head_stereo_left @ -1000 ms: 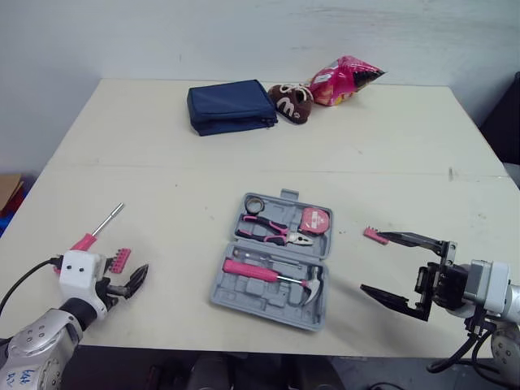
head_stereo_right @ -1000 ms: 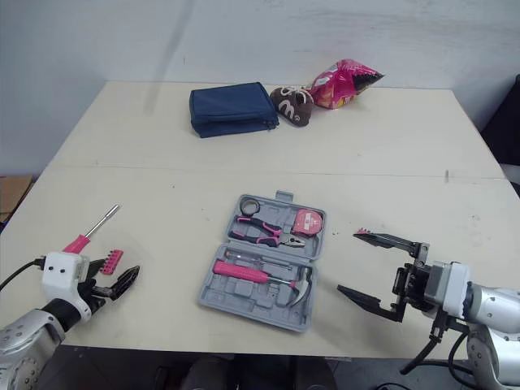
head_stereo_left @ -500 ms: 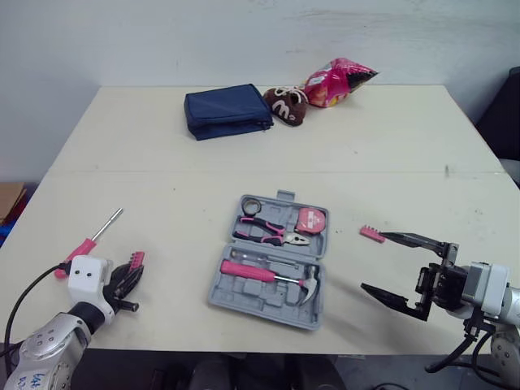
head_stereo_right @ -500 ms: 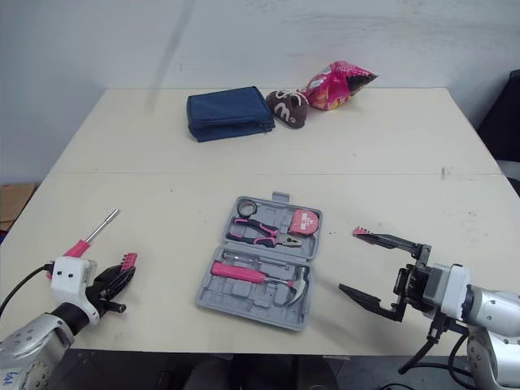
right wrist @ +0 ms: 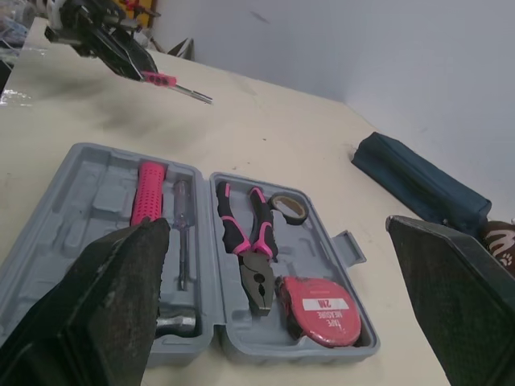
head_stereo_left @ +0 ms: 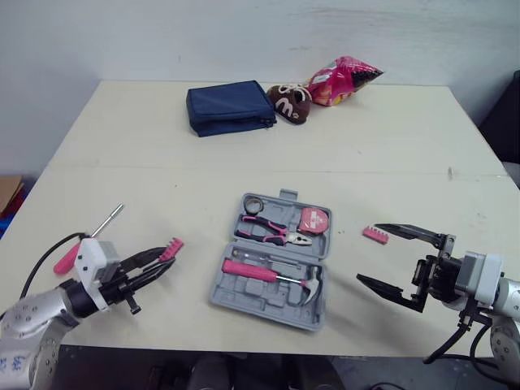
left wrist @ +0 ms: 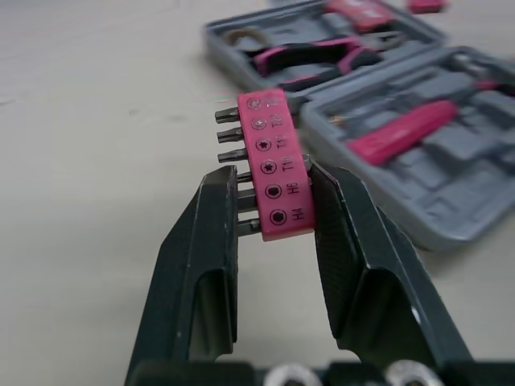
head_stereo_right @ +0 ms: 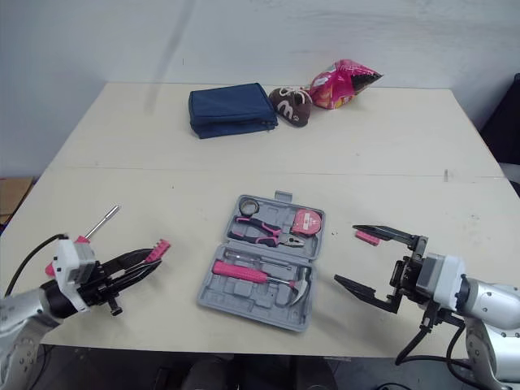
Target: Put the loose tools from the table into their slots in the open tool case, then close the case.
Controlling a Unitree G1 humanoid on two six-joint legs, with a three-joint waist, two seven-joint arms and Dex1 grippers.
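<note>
- Our left gripper (head_stereo_left: 162,261), left of the tool case (head_stereo_left: 258,300), is clamped on the pink bit holder (left wrist: 273,165).
- Our right gripper (head_stereo_left: 369,254), right of the case, is spread wide and holds nothing.

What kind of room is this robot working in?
Likely a lab or test room: a cream table against a blank wall, holding a grey tool case, a navy pouch and a snack bag.
</note>
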